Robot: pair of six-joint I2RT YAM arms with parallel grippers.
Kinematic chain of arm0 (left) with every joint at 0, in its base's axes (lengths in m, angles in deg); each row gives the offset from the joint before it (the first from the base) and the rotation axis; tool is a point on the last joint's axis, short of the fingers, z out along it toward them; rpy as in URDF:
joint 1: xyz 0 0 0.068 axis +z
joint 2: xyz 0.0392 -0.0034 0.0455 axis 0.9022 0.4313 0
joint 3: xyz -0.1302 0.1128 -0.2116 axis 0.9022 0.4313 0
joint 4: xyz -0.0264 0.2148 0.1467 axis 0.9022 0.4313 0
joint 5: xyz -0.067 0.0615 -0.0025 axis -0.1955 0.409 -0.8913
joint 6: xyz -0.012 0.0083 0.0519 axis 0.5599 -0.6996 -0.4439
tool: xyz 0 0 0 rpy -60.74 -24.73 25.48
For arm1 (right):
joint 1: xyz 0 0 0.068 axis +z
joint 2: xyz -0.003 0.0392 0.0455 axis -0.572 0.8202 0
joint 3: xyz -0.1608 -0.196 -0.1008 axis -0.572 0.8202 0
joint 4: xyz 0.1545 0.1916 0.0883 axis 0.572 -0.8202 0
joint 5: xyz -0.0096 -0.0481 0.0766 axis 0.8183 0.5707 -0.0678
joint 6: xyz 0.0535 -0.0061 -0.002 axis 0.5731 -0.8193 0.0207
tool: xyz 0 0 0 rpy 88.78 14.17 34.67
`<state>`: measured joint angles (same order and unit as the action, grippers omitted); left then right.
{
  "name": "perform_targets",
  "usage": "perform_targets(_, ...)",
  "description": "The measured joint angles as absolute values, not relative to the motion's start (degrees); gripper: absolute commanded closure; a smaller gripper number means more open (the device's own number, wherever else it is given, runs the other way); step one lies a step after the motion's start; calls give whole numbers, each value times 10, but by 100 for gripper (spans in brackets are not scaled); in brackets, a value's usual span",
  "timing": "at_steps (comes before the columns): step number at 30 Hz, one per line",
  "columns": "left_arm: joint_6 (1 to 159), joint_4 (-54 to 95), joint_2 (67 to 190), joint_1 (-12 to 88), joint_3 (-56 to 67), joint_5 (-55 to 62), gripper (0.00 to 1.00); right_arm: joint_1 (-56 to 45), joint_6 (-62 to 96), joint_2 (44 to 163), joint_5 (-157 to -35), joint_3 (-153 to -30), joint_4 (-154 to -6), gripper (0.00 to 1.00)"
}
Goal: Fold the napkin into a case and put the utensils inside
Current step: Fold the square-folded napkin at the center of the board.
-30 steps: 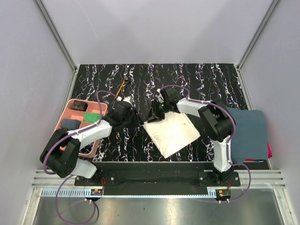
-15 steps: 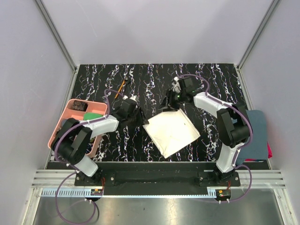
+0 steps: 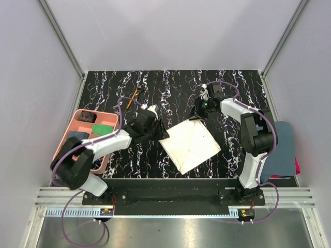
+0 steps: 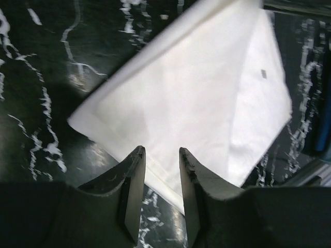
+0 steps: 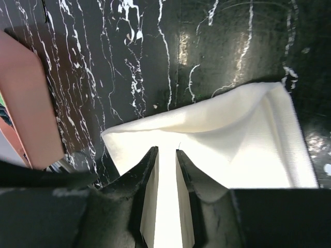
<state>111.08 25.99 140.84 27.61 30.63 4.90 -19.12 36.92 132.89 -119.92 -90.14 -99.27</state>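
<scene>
Black, white-veined tabletop (image 3: pixel 176 85) is boxed in by plain grey walls (image 3: pixel 170 31). Cream napkin (image 3: pixel 190 145) is laid centre-frame. L gripper (image 4: pixel 160 151) fingers are held slightly apart over its edge; R gripper (image 5: pixel 166 151) is slightly open over its raised corner.

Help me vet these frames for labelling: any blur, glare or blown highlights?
Left wrist: napkin overexposed, its edges soft with blur. Right wrist: napkin weave sharp, sheen on the marbled table, pink tray edge blurred. Top external: even light, sharp.

The napkin (image 3: pixel 190 146) lies between tray (image 3: pixel 81 125) and towel (image 3: pixel 284 150).
</scene>
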Motion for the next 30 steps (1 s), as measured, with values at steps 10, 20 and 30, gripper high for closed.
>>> perform_targets(10, 1112, 253, 1381, 232, 256, 52, 64, -215, 346, 1323, -1199, -889, -1003, 66)
perform_targets(20, 1105, 256, 1498, 187, 212, -9, 62, -230, 334, 1322, -1198, -884, -1008, 70)
perform_targets(30, 1090, 293, 1491, 267, 211, 44, 53, -231, 332, 1323, -1207, -884, -1007, 71)
